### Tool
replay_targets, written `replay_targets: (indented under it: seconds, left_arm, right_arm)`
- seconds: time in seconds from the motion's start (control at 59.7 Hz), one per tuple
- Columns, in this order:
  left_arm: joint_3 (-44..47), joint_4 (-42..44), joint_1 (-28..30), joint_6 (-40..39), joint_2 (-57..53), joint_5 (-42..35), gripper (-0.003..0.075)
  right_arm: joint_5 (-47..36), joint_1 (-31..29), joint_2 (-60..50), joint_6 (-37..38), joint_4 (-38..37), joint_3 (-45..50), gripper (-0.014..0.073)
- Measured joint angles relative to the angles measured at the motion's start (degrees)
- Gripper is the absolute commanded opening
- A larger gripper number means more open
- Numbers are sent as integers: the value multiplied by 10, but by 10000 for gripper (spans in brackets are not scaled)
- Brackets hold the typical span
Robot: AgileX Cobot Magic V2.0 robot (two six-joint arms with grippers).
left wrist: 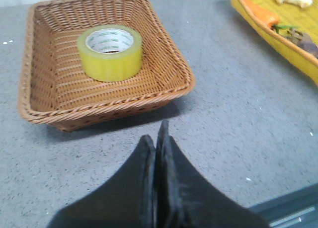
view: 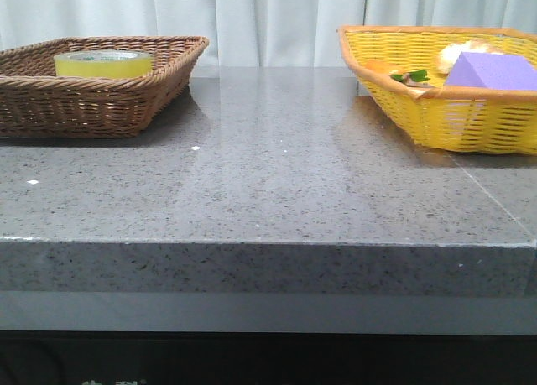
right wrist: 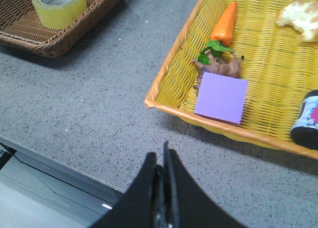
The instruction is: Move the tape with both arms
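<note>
The yellow tape roll (view: 102, 64) lies flat, hollow core up, inside the brown wicker basket (view: 50, 100) at the table's far left. It also shows in the left wrist view (left wrist: 110, 52) and the right wrist view (right wrist: 59, 5). My left gripper (left wrist: 156, 138) is shut and empty, held above the grey table short of the brown basket (left wrist: 174, 89). My right gripper (right wrist: 161, 156) is shut and empty, above the table's front edge, short of the yellow basket (right wrist: 169, 101). Neither arm shows in the front view.
The yellow basket (view: 436, 121) at the far right holds a purple block (view: 491, 72), a toy carrot (right wrist: 224, 22), a bread-like piece (right wrist: 300, 17) and a dark jar (right wrist: 307, 119). Grey stone tabletop (view: 268, 175) lies between the baskets.
</note>
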Motion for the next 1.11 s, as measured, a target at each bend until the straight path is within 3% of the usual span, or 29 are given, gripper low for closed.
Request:
replay_targets:
  seconds: [0.553, 0.838, 1.106]
  left_arm:
    - [376, -46, 147, 0, -279, -257, -20]
    - [434, -46, 159, 0, -314, -348, -20]
    - [434, -46, 166, 0, -314, -361, -20]
  right_arm:
    - [0, 0, 0, 0, -1, 0, -69]
    - [0, 0, 0, 0, -1, 0, -69]
    - [0, 0, 0, 0, -1, 1, -69]
